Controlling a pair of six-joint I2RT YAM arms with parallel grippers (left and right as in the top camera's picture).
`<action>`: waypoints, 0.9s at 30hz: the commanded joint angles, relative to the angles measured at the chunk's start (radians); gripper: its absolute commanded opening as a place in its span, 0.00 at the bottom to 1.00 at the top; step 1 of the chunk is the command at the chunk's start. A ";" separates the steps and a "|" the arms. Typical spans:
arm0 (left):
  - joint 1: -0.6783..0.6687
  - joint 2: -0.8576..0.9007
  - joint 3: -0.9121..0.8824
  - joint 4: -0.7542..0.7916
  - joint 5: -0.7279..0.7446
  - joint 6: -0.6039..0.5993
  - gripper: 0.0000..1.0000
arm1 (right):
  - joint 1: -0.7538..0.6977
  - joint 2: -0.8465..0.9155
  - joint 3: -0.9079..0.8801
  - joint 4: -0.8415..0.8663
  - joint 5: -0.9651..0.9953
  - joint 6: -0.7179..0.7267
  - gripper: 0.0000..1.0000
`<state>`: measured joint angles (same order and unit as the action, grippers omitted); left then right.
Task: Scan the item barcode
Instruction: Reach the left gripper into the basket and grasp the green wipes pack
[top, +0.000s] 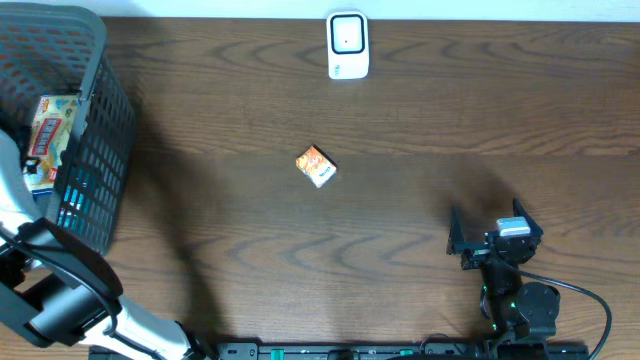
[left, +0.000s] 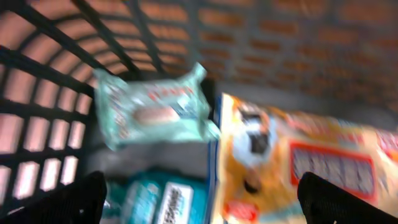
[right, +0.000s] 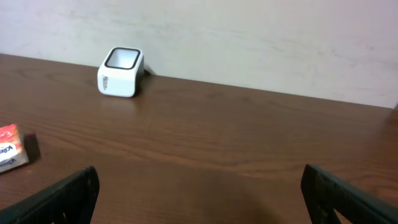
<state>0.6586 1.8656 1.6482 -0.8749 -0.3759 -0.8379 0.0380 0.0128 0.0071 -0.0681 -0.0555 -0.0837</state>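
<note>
Inside the basket (top: 100, 130) at the tabletop's (top: 400, 250) left edge, our left gripper (left: 211, 202) spreads wide, empty, above packets (left: 155, 109); our right gripper (right: 205, 193) hangs open, empty, by the near-right corner. A small box (top: 316, 166) lies mid-tabletop, the scanner (top: 348, 45) at the far edge; scanning not yet begun, we judge.

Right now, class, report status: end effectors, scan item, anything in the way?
Left end effector open inside black plastic basket, above snack packets. Right end effector open, empty. Small orange carton mid-table, white scanner beyond, nothing between.
</note>
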 joint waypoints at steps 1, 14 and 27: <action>0.037 0.014 -0.032 0.002 -0.075 -0.029 0.98 | 0.002 -0.004 -0.001 -0.004 0.001 0.012 0.99; 0.117 0.143 -0.121 0.078 -0.055 -0.005 0.98 | 0.002 -0.004 -0.001 -0.004 0.001 0.012 0.99; 0.117 0.268 -0.158 0.110 0.017 -0.006 0.72 | 0.002 -0.004 -0.001 -0.004 0.001 0.012 0.99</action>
<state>0.7750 2.0689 1.5280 -0.7700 -0.4068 -0.8619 0.0380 0.0128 0.0071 -0.0681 -0.0555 -0.0837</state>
